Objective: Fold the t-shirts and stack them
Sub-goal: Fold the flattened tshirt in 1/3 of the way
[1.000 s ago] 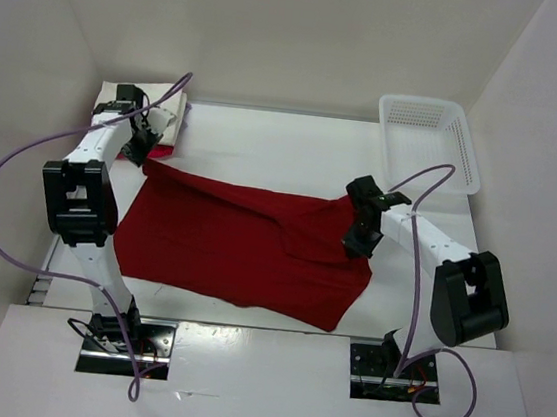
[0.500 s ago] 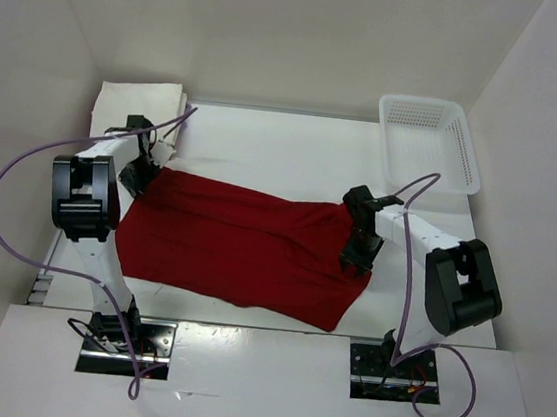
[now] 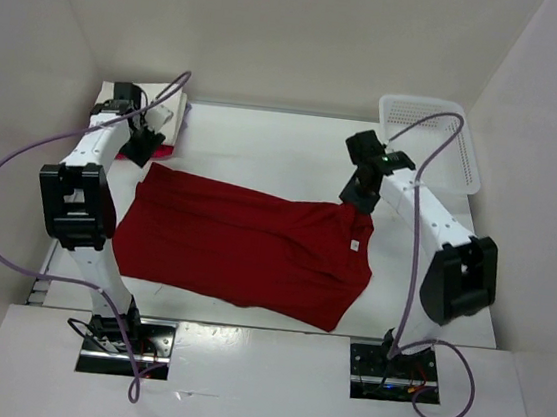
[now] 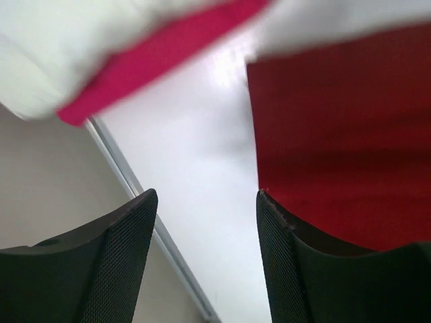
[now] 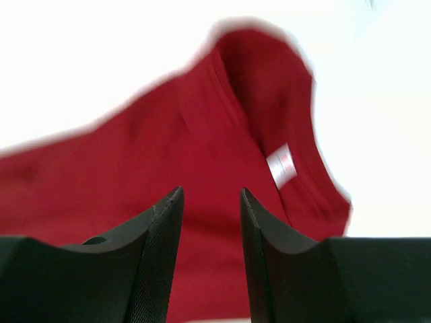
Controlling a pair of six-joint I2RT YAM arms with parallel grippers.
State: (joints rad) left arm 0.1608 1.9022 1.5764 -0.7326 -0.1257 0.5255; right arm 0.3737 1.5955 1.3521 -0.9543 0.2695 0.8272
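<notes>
1. Top external view: the dark red t-shirt (image 3: 244, 250) lies spread across the middle of the table (image 3: 265, 147), wrinkled and not yet a compact fold. In the upper left of the frame a cream white t-shirt (image 3: 166, 105) sits folded on a magenta t-shirt (image 3: 167, 151). The basket (image 3: 433, 136) stands at the upper right. The left gripper (image 3: 143, 143) hangs by the shirt's upper left corner and the right gripper (image 3: 359, 193) above its collar end
2. Left wrist view: the left gripper's fingers (image 4: 114, 262) stand well apart with nothing between them. The red cloth fills the right of the frame and the magenta edge under the white fold shows at the upper left
3. Right wrist view: the right gripper's jaws are parted and empty. The collar and its label (image 5: 283, 165) lie below, right of centre
4. Finding: three shirts appear folded and stacked. The red one is left to fold and place. A lavender edge shows at the right side of the stack, so a lavender shirt appears to be in it
</notes>
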